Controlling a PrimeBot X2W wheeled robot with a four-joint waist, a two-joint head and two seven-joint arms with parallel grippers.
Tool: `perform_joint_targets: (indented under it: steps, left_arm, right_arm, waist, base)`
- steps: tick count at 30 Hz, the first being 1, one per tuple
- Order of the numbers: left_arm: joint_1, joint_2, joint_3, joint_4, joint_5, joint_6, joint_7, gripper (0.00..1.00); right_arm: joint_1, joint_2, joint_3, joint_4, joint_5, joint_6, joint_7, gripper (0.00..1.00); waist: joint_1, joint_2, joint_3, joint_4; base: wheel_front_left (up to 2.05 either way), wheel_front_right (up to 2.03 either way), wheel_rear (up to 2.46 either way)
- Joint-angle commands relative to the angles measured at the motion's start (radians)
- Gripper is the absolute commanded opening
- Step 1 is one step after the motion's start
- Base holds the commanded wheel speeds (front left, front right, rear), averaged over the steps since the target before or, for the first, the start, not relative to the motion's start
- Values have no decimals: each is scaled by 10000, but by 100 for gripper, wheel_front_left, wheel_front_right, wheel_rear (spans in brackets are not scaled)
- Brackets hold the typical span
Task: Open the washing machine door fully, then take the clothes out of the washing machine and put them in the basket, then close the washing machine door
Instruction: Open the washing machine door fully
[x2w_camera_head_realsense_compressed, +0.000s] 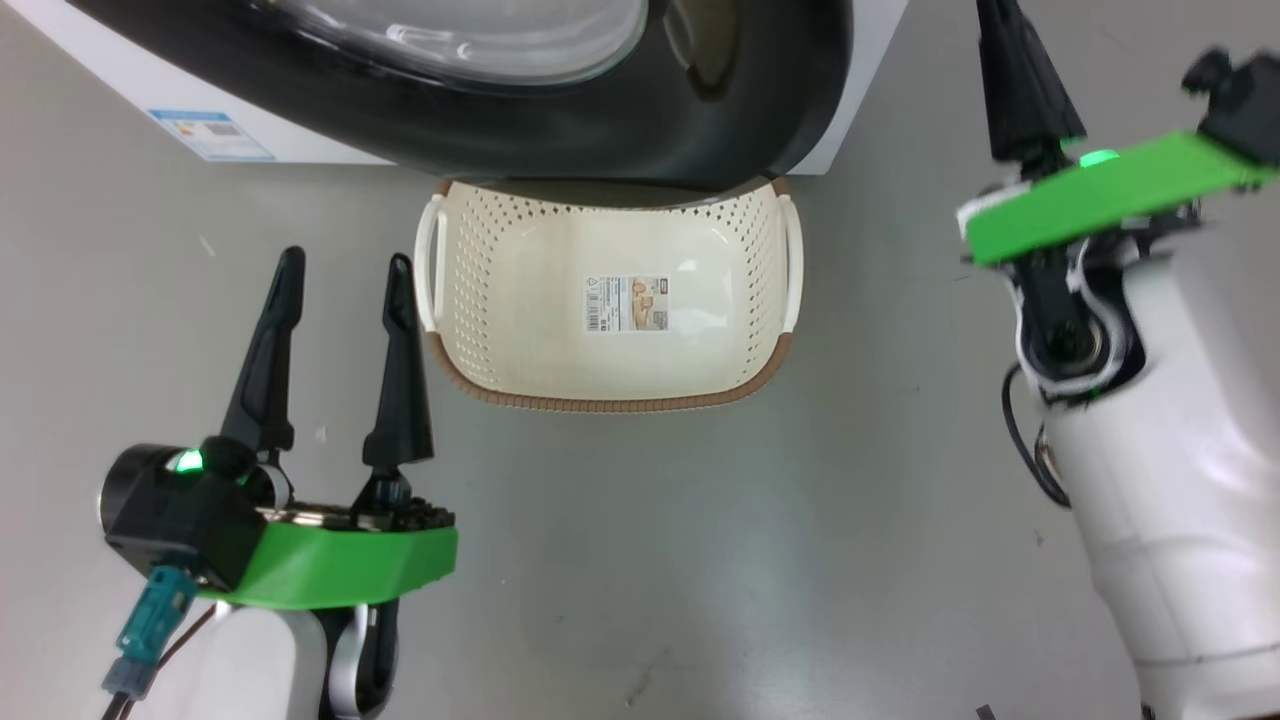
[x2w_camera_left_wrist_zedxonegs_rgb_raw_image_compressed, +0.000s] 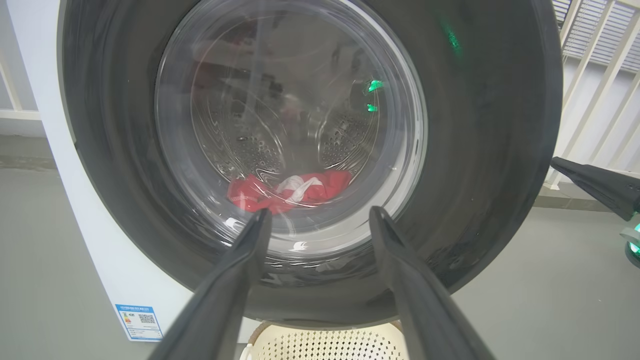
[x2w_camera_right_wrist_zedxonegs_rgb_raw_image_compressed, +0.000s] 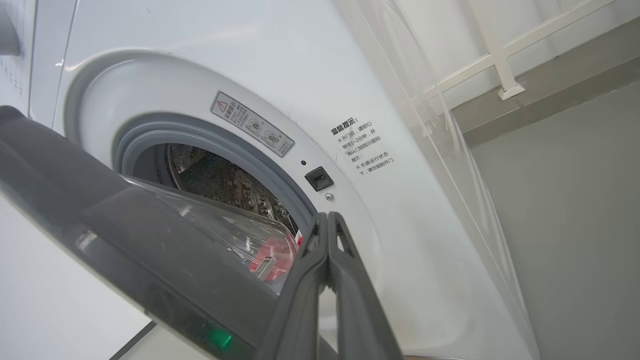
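**Door ajar, one red bundle inside**

You had one washer (x2w_camera_right_wrist_zedxonegs_rgb_raw_image_compressed: 380, 90), one door (x2w_camera_left_wrist_zedxonegs_rgb_raw_image_compressed: 500, 150), one basket (x2w_camera_head_realsense_compressed: 610, 398) and two grippers. The door stood ajar, and its glass lay between your left gripper (x2w_camera_head_realsense_compressed: 345, 260) and a single red-and-white bundle of clothes (x2w_camera_left_wrist_zedxonegs_rgb_raw_image_compressed: 290, 192) at the drum's bottom. The basket sat on the floor (x2w_camera_head_realsense_compressed: 700, 560), partly under the door. The left gripper hung released beside it. Your right gripper (x2w_camera_right_wrist_zedxonegs_rgb_raw_image_compressed: 327, 220) was clenched, fingers pressed together, at the door's free edge. One white railing (x2w_camera_right_wrist_zedxonegs_rgb_raw_image_compressed: 500, 65) stood beside the washer.
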Motion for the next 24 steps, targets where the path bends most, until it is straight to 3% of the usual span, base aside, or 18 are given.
perform_joint_targets:
  steps: [1, 12, 19, 24]
  left_arm:
    - [36, 120, 285, -262, 28, 20, -51, 100]
    - [-37, 120, 206, -220, -18, 34, -51, 100]
    - [-116, 120, 110, -136, 0, 47, -51, 100]
    - [-170, 120, 48, -99, -18, 46, -51, 100]
  right_arm:
    - [-419, 139, 239, -94, 693, 46, 349, 0]
    - [-2324, 139, 6, 1054, 4929, 46, 4189, 0]
    - [-3144, 139, -93, 1755, 6276, 46, 6441, 0]
    - [-3331, 139, -66, 1857, 6625, 46, 7161, 0]
  waist:
    - [0, 0, 101, 84]
    - [0, 0, 329, 189]
    - [0, 0, 430, 221]
    - [0, 0, 484, 277]
  base:
    - [0, 0, 0]
    - [0, 0, 0]
    - [0, 0, 0]
    - [0, 0, 0]
